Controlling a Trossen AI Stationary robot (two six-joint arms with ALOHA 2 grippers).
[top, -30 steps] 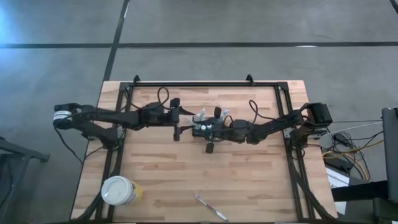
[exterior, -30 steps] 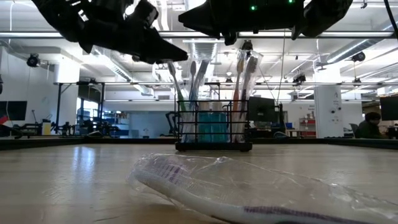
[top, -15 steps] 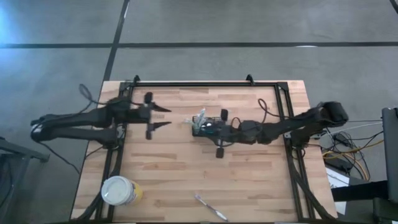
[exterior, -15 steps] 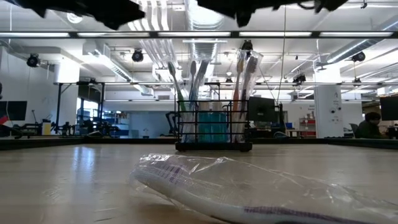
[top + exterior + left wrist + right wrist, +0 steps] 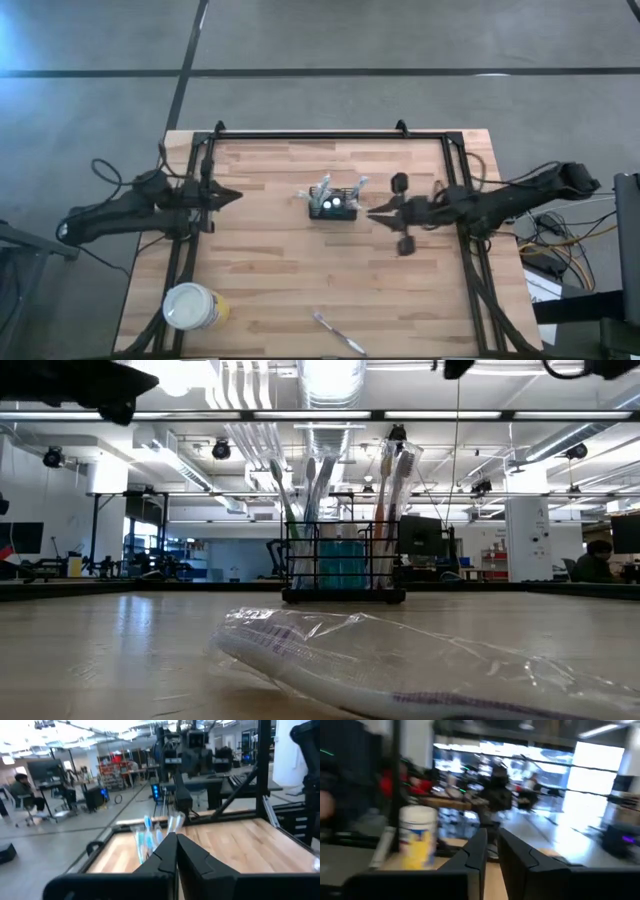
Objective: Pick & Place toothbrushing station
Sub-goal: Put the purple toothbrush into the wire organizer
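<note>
Nearest you lies a wrapped toothbrush (image 5: 400,670); beyond it the station (image 5: 333,204) stands upright mid-table, nothing gripping it. Left gripper (image 5: 232,196), well left of the station, has its fingers pressed together, empty. Right gripper (image 5: 375,212), just right of it, is nearly closed, empty. You can likely call placement done

- toothbrushing station (image 5: 333,207): black slatted wire holder, a teal block inside, white, pale blue and one orange-red toothbrush handle
- table (image 5: 280,280): light wood planks in a butcher-block pattern, black frame around it
- cup (image 5: 191,306): yellow body, white lid
- wrapped toothbrush (image 5: 400,670): clear wrap, white handle with purple print
- both arms: dark, near black
</note>
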